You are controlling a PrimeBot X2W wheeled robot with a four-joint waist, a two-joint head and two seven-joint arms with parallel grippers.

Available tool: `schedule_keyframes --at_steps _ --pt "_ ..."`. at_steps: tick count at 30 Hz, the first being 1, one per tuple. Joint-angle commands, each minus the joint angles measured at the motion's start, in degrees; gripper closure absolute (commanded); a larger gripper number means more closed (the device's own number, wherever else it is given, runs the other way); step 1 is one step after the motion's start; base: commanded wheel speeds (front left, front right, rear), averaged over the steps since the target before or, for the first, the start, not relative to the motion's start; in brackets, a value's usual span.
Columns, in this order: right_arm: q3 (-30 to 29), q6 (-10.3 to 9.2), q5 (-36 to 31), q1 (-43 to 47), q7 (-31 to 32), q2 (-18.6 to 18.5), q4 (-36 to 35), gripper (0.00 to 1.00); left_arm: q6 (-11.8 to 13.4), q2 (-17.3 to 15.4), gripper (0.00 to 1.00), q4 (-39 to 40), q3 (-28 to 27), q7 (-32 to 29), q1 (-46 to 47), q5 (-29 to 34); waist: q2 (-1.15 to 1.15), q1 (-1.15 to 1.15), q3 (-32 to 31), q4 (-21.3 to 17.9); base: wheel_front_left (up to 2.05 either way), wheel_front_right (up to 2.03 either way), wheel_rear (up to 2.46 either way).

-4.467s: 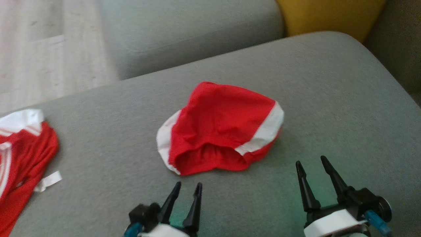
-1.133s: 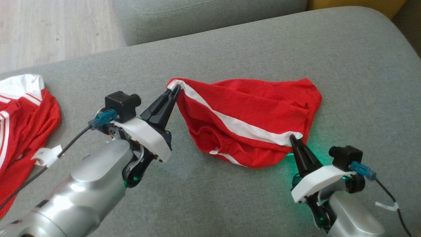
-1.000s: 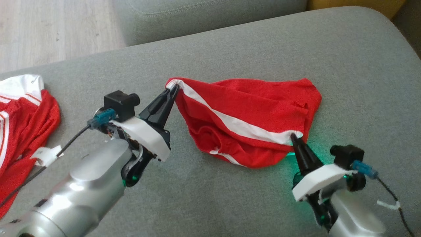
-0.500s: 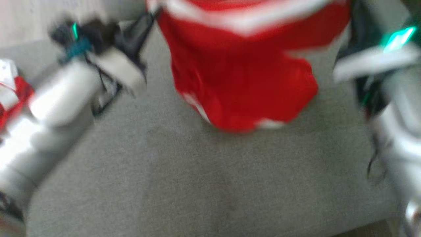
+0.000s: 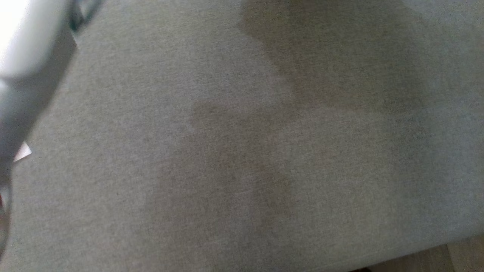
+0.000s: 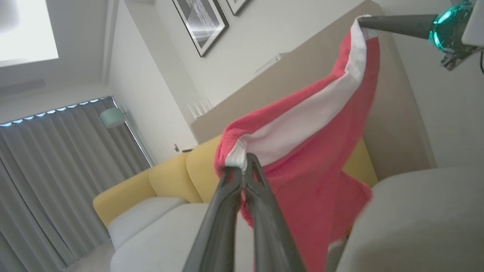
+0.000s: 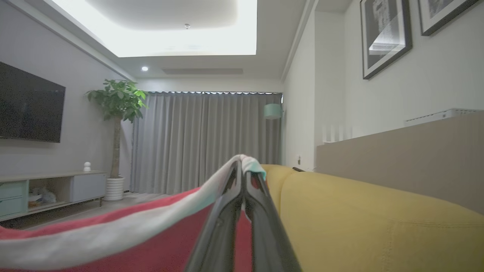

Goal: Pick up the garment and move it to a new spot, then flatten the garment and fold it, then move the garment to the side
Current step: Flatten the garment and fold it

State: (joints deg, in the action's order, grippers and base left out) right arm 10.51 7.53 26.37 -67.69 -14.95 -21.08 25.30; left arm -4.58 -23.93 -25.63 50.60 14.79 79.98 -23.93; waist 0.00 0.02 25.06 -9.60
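Observation:
The garment (image 6: 314,151), red with a white band, hangs in the air stretched between both grippers. In the left wrist view my left gripper (image 6: 244,170) is shut on one end of the white band. My right gripper (image 6: 365,22) pinches the other end at the upper right of that view. In the right wrist view the right gripper (image 7: 242,166) is shut on the band's tip, and the garment (image 7: 113,234) sags away to the lower left. The head view looks down on the bare grey cushion (image 5: 242,151), with a soft shadow across it and my blurred pale left forearm (image 5: 26,49) at the upper left.
Yellow back cushions (image 7: 378,226) stand behind the grey seat (image 6: 170,234). A strip of floor (image 5: 435,257) marks the cushion's near edge at the lower right. A small white scrap (image 5: 22,153) lies at the left edge. A TV cabinet (image 7: 49,189) and a potted plant (image 7: 115,105) stand across the room.
Both grippers, shut on the white band's ends, have lifted the garment off the cushion and up out of the head view. The head camera has also shifted.

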Motion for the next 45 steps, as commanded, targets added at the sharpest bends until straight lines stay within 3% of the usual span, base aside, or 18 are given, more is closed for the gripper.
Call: schedule_keyframes --at_steps 1,8,14,18,29,35,45 --pt "0.60 -0.04 0.91 3.83 -0.05 -0.64 -2.76 1.00 -0.37 -1.88 1.00 2.00 -2.19 0.20 -1.58 1.03 0.00 -0.02 -0.03 0.27 0.00 0.00 0.00" --pt "0.67 -0.04 3.36 23.16 -0.05 -2.38 -8.04 1.00 -1.77 -0.51 1.00 6.19 -0.80 0.20 -20.50 3.04 0.00 -0.02 -1.21 1.67 0.00 0.00 0.00" --pt "-6.88 -0.04 3.95 42.03 -0.05 -1.58 -13.50 1.00 -2.31 3.22 1.00 8.85 3.55 0.20 -37.83 5.41 0.00 -0.02 -4.86 2.35 0.00 0.00 0.00" --pt "-10.40 -0.04 3.49 53.20 0.32 0.06 -18.14 1.00 -2.64 3.90 1.00 8.51 6.62 0.20 -46.88 4.72 0.00 -0.02 -7.64 1.03 0.00 0.00 0.00" --pt "-19.49 -0.04 2.12 72.63 8.20 1.09 -35.58 1.00 -2.87 1.86 1.00 11.07 11.39 0.16 -55.93 1.10 0.00 -0.02 -10.65 -0.60 0.00 0.00 0.00" --pt "-22.80 -0.04 -0.74 70.82 15.48 0.80 -39.42 1.00 -2.88 2.84 1.00 15.19 9.13 0.16 -53.61 -2.18 0.00 -0.02 -8.91 1.74 0.00 0.00 0.00" --pt "-17.52 -0.04 -4.73 51.69 23.98 -3.72 -25.13 1.00 -2.90 7.77 1.00 16.00 4.79 -1.72 -46.03 -16.20 0.00 -0.02 -5.88 8.07 0.00 0.00 0.00"
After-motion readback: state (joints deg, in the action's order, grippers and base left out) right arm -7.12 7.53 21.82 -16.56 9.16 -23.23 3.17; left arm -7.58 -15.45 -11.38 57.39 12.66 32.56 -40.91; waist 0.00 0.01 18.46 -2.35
